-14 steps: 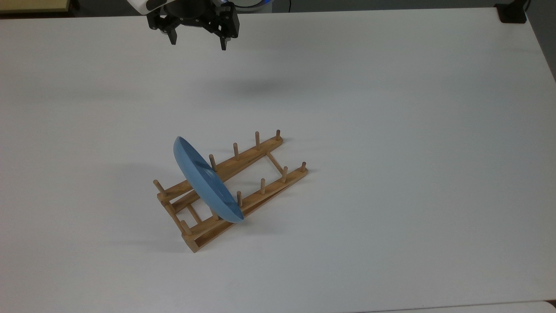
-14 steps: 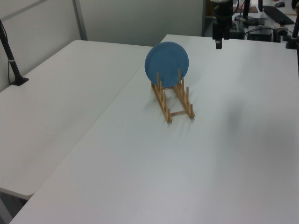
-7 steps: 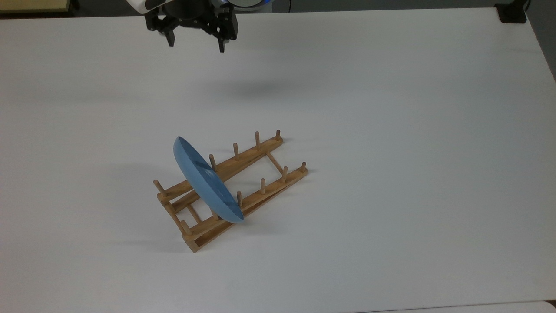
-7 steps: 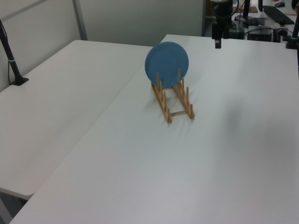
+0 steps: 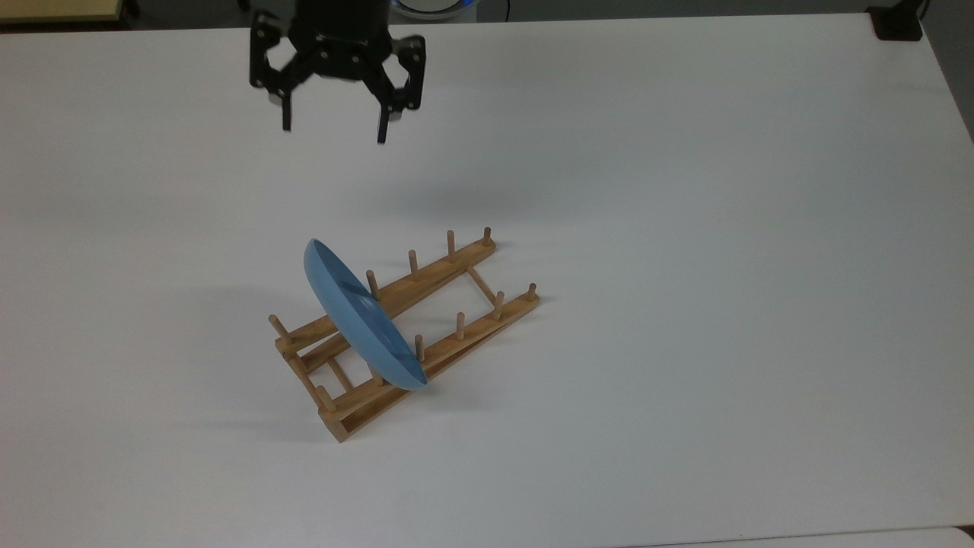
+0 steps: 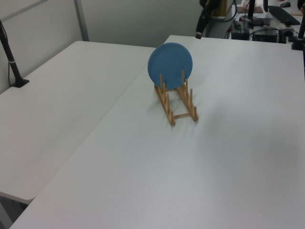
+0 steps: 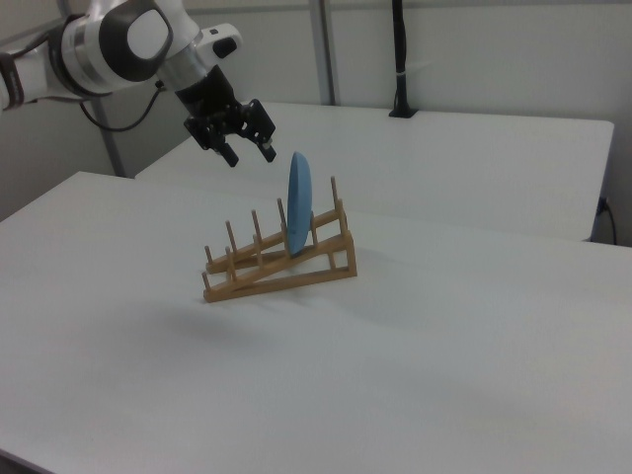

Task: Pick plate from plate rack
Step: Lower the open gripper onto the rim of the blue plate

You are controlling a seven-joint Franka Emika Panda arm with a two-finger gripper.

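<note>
The light-blue plate stands on edge between the pegs near one end of the wooden plate rack, in the middle of the white table. From the left view the plate shows its round face above the rack. In the right view the plate is edge-on in the rack. My black gripper hangs open in the air, well apart from the plate, toward the top view's top edge. It is also seen in the right view, up and left of the plate, holding nothing.
A second white table adjoins on the left view's left, with a black pole on it. A black clamp base sits at the top view's top right corner. Equipment and cables crowd the left view's far right edge.
The gripper has come away from the table's far edge toward the plate, now further down in the top view and further left in the left view. Plate and rack are unmoved.
</note>
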